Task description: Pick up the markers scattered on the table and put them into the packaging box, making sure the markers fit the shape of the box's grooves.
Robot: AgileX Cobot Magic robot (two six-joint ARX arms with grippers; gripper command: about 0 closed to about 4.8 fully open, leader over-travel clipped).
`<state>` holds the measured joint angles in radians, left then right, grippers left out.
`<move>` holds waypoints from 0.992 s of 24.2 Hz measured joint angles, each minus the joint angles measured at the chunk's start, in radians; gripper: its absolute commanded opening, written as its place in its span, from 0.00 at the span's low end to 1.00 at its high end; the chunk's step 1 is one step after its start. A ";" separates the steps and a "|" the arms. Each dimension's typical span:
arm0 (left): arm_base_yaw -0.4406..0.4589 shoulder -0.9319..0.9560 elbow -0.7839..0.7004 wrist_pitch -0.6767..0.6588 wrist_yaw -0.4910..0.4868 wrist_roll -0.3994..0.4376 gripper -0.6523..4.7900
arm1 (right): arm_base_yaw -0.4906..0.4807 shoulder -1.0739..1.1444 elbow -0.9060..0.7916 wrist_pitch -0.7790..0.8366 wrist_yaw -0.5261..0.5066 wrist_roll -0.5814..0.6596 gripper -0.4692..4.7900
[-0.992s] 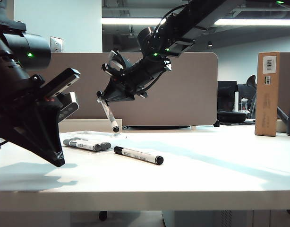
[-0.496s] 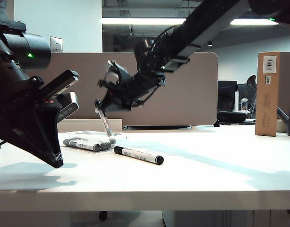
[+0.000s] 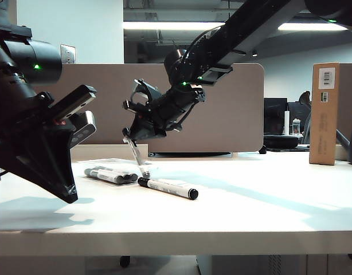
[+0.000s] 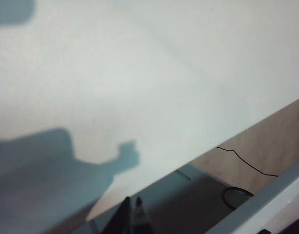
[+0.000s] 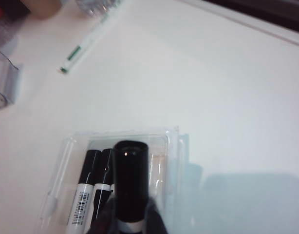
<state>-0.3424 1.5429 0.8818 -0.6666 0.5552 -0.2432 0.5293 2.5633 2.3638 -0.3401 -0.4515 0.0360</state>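
Swung lower and nearer since a second ago: right gripper (image 3: 129, 135), with its marker tip now down over the packaging box instead of hanging above the far table.

Far left, large in the exterior view: left gripper (image 3: 73, 117), idle, holding nothing; jaws pressed together.

Left of centre on the table (image 3: 250, 200): packaging box (image 5: 176, 146), clear, thin-walled, three markers (image 5: 88, 190) already lying side by side in the grooves (image 5: 157, 170).

Above it: held marker (image 5: 131, 185), black-capped, steeply tilted, pinched in the nearly closed right jaws, aimed at the free channel.

Just right: loose marker (image 3: 167, 188), white-barrelled, dark-ended, flat on the table, still to collect.
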 measured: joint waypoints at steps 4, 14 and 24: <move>0.000 0.000 0.000 0.014 -0.001 0.000 0.12 | 0.000 0.000 0.000 -0.065 0.007 -0.024 0.27; 0.000 0.000 0.000 0.017 -0.018 0.000 0.12 | 0.000 -0.001 0.000 -0.040 0.008 -0.027 0.51; 0.000 0.000 0.000 0.018 -0.081 0.043 0.12 | -0.013 -0.179 0.004 -0.282 0.068 -0.011 0.51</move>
<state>-0.3424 1.5429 0.8818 -0.6483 0.4740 -0.2001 0.5167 2.3848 2.3676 -0.6216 -0.3832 0.0254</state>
